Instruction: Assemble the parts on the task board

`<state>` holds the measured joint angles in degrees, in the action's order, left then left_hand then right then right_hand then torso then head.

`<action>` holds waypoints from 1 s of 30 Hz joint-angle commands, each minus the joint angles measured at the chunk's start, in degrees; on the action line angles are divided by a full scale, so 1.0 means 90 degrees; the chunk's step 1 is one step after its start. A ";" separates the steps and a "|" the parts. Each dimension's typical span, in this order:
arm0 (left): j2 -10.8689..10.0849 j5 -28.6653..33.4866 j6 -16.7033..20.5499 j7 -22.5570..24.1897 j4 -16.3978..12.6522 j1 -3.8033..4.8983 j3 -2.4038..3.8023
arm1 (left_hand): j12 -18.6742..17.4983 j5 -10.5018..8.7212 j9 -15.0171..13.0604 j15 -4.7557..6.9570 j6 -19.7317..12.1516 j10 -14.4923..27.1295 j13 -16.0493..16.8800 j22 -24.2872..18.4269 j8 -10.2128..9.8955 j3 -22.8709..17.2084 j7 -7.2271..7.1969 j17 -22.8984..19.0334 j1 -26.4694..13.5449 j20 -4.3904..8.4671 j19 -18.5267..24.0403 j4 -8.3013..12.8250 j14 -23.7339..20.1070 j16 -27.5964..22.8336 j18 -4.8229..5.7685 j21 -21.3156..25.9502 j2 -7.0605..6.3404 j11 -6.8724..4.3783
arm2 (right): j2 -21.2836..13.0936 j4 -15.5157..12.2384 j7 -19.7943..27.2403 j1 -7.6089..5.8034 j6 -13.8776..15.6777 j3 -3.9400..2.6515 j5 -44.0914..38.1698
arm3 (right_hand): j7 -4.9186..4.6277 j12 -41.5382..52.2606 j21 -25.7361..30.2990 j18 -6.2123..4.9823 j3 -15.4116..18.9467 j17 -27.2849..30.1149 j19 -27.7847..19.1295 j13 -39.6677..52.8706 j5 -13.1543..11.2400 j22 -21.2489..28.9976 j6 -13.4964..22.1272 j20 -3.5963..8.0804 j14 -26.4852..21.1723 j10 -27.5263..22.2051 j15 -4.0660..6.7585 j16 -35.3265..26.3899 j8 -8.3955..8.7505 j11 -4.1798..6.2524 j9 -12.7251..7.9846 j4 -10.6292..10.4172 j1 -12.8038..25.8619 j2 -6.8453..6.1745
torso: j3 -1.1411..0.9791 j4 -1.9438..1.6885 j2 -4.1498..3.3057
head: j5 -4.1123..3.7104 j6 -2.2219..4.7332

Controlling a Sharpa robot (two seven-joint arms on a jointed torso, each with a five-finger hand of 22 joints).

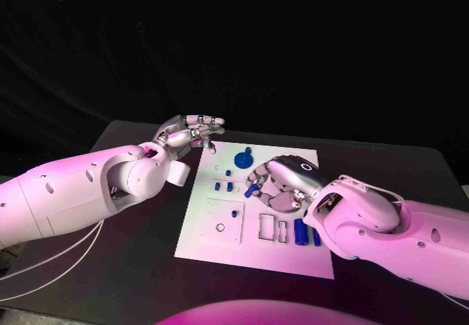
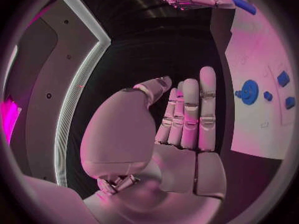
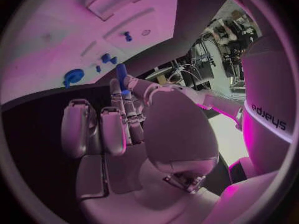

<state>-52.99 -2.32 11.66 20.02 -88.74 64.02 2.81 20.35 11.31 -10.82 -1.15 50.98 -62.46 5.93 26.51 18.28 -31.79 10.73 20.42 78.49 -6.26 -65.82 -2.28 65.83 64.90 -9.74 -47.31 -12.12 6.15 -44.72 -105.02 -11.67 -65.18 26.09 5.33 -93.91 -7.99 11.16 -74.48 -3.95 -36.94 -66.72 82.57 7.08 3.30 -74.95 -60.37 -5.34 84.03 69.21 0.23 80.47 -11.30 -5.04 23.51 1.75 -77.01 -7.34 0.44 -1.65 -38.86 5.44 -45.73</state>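
While its fingers half hide it, the right hand (image 1: 281, 181) pinches a blue part (image 1: 254, 189); left hand (image 1: 192, 131) holds nothing, fingers straight.

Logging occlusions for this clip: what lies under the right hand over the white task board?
The right hand pinches a blue rod-shaped part above the white task board. Bare board and small blue square parts show beside it; whatever lies directly beneath the palm is covered.
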 commanded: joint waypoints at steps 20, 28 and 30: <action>0.0040 -0.0016 -0.0125 0.0024 -0.0038 0.0001 0.0004 | -0.0031 -0.0013 0.0010 -0.0025 -0.0025 0.0034 -0.0006 -0.0010 -0.0023 -0.0012 0.0026 -0.0007 -0.0055 0.0005 -0.0006 0.0018 -0.0040 -0.0024 -0.0087 0.0042 0.0034 0.0012 | 0.1162 0.0858 0.0450 0.0670 -0.0410 0.0138 -0.0003 | -0.0010 -0.0030 0.0045 0.0048 -0.0040 0.0033 0.0018 -0.0004 0.0005 -0.0911 -0.0039 0.0006 0.0180 0.0161 0.0049 0.0006 -0.0018 0.0141 0.0010 0.0023 -0.0001 -0.0023 | 0.0005 -0.0002 -0.0008 | 0.0132 -0.0082; 0.0039 -0.0016 -0.0131 0.0022 -0.0040 0.0002 0.0004 | -0.0030 -0.0012 0.0014 -0.0029 -0.0033 0.0039 -0.0006 -0.0012 -0.0026 -0.0010 0.0031 -0.0010 -0.0059 0.0002 -0.0007 0.0017 -0.0041 -0.0022 -0.0087 0.0045 0.0038 0.0017 | 0.1250 0.1000 0.0460 0.0701 -0.0641 0.0152 -0.0083 | -0.0011 -0.0039 0.0047 0.0048 -0.0032 0.0021 0.0017 -0.0004 0.0001 -0.0913 -0.0034 0.0005 0.0182 0.0163 0.0046 0.0012 -0.0018 0.0139 0.0014 0.0020 0.0028 -0.0030 | 0.0003 -0.0010 -0.0003 | 0.0143 -0.0106; 0.0039 -0.0016 -0.0130 0.0022 -0.0039 0.0002 0.0004 | -0.0030 -0.0012 0.0014 -0.0029 -0.0033 0.0039 -0.0006 -0.0012 -0.0026 -0.0010 0.0031 -0.0010 -0.0059 0.0002 -0.0007 0.0017 -0.0041 -0.0022 -0.0087 0.0045 0.0038 0.0017 | 0.1273 0.1015 0.0462 0.0710 -0.0666 0.0157 -0.0093 | -0.0011 -0.0039 0.0047 0.0048 -0.0032 0.0021 0.0017 -0.0004 0.0001 -0.0913 -0.0034 0.0005 0.0182 0.0163 0.0046 0.0012 -0.0018 0.0139 0.0014 0.0020 0.0028 -0.0030 | 0.0000 -0.0010 -0.0006 | 0.0152 -0.0111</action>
<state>-52.73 -2.33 11.45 19.92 -88.93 64.01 2.81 20.35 11.31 -10.78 -1.36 50.99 -62.47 5.94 26.44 18.28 -31.79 10.72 20.43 78.26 -6.26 -65.82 -2.28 65.62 64.90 -9.74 -47.09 -11.89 6.15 -33.40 -95.92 -8.13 -58.88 22.38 6.72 -93.52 -8.20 10.94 -74.44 -3.95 -37.09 -66.44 82.57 6.95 2.95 -74.93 -60.37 -5.35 84.02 69.33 0.22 80.44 -11.28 -5.15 23.54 1.91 -76.99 -7.36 0.48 -1.71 -38.91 6.71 -46.65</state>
